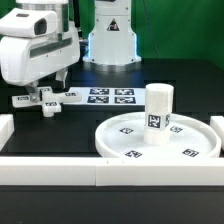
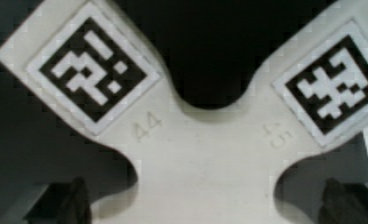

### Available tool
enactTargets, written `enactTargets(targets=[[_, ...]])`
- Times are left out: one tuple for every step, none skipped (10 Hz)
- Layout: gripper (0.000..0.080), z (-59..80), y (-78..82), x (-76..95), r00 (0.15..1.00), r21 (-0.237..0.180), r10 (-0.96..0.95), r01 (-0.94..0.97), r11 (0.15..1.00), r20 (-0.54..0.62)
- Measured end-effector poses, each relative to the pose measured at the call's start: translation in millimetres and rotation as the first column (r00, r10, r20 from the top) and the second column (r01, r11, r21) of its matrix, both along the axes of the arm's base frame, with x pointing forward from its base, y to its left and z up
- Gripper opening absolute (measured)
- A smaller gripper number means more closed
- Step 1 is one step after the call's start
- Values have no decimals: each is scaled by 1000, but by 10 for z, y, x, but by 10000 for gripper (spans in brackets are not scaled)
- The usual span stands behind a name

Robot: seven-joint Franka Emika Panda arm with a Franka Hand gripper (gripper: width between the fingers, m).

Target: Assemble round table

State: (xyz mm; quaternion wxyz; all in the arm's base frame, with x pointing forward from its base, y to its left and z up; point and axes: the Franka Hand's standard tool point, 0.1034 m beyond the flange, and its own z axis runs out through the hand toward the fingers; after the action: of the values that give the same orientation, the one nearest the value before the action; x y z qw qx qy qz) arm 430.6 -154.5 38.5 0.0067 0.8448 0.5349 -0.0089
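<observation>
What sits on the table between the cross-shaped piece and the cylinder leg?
The marker board lies flat between the cross-shaped piece and the cylinder leg, as the exterior view shows.

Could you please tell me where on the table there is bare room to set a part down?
The widest bare table lies between the cross-shaped piece, the round disc and the front border bar. A smaller patch lies beyond the disc, beside the marker board. It is crowded at the cross-shaped piece, under the open tool.
</observation>
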Motion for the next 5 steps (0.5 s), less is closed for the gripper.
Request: enactTargets(targets=[[649,0,0,-1,1000,0,-1,1,1000,0],[649,0,-2,-2,1000,0,-8,8,1000,0],[649,0,-9,-4,1000,-1,-20,20,1000,0],[649,-4,-16,-13,999,1,-41,41,999,-3],[649,-6,-14,-15,999,1,-42,42,999,-4]])
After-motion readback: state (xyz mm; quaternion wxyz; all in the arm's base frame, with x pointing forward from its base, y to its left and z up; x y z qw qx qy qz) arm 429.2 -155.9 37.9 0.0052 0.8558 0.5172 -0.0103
